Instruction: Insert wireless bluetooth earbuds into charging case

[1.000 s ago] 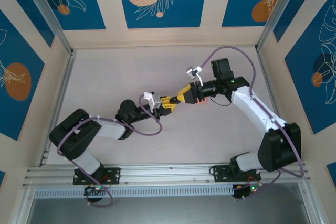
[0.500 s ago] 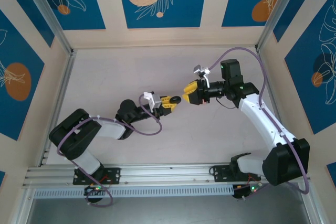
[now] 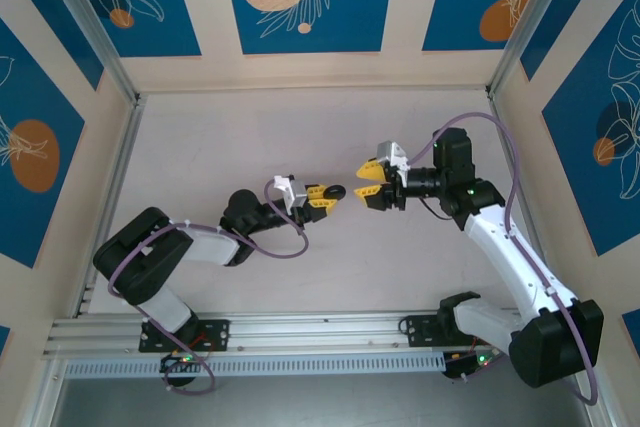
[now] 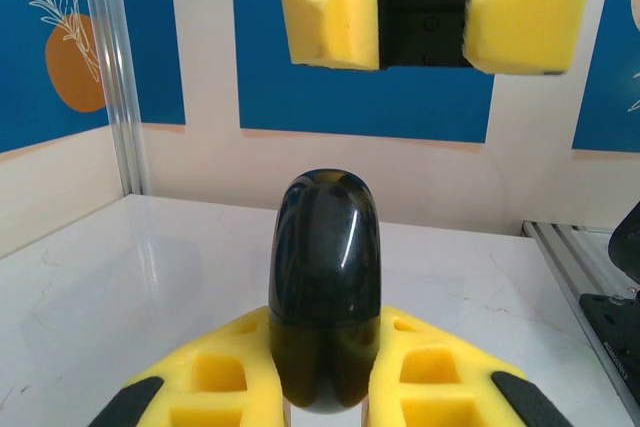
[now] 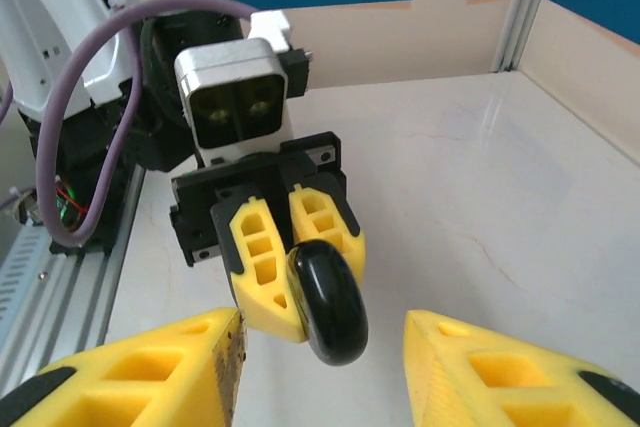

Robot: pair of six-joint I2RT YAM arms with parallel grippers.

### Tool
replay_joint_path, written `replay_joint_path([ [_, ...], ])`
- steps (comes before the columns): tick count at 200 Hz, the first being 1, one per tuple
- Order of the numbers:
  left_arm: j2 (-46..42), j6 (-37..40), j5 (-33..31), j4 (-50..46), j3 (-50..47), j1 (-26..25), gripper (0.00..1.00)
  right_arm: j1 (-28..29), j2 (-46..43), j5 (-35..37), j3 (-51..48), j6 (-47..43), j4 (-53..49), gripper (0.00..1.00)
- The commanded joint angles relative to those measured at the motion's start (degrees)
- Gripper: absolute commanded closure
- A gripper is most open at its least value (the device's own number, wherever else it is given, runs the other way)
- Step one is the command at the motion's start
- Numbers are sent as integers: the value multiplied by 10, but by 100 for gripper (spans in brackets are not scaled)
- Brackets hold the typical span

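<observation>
Above the pale table (image 3: 220,137), at the middle of the top view, the right gripper (image 3: 368,184) stands with its jaws apart, facing the left gripper (image 3: 322,198), which is clenched on a glossy black rounded charging case (image 3: 336,192) just left of it.

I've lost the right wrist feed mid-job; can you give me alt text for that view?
The left gripper faces the camera with its yellow fingers shut on a glossy black rounded case above the pale table. The right gripper's own yellow fingers stand open at the bottom edge.
</observation>
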Motion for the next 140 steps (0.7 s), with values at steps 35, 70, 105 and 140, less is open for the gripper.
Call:
replay_joint_path([
  [35,-27,-1,30,23,1,-2,85,3,-3,-11,-16,-131,-28,51],
  [70,-31,0,36,23,-2,-2,86,18,11,8,-16,-157,-26,51],
  [105,-30,-1,43,23,-1,-2,86,22,42,0,-1,-169,-25,52],
  [140,-30,-1,45,23,0,-2,86,30,79,-30,24,-193,-54,56],
])
